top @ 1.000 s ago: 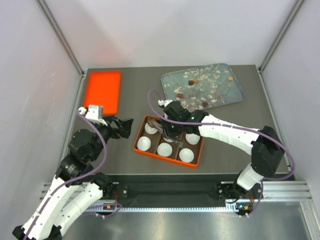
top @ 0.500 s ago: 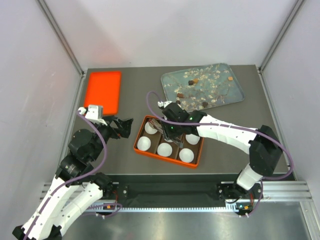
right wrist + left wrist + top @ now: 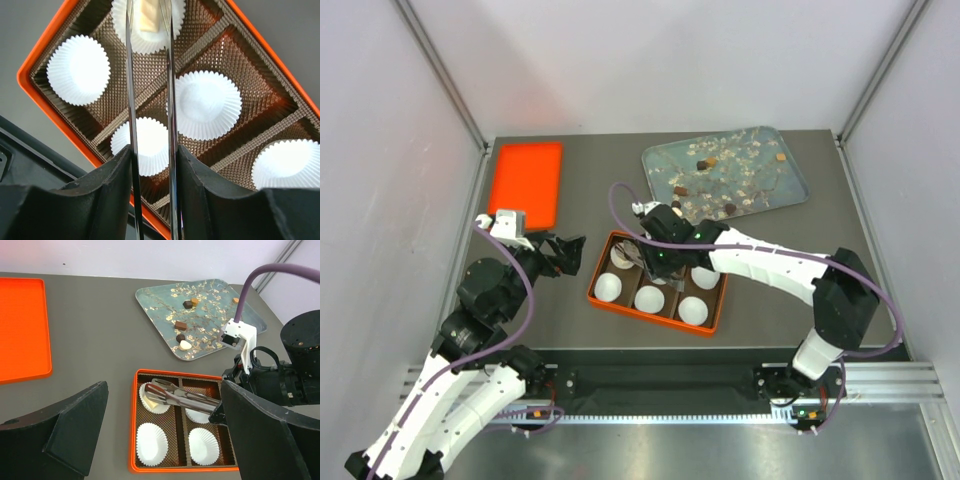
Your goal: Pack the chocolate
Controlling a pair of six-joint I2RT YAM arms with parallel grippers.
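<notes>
Top external: right gripper (image 3: pixel 650 262), clamping tongs (image 3: pixel 632 256), stays over the orange box (image 3: pixel 603 300) by the counter's near edge; left gripper (image 3: pixel 570 250) hangs open over bare counter (image 3: pixel 560 215) beside it. Left wrist: chocolates (image 3: pixel 180 325) on the far-right tray (image 3: pixel 155 300). Right wrist: pale piece (image 3: pixel 148 16) between tong tips.

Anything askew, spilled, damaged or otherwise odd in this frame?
Nothing stands out. The visible white paper cups sit upright in the orange box, the loose chocolates lie on the blossom-printed tray, and the right gripper holds metal tongs with a pale tan chocolate piece between their tips, over one cup.
</notes>
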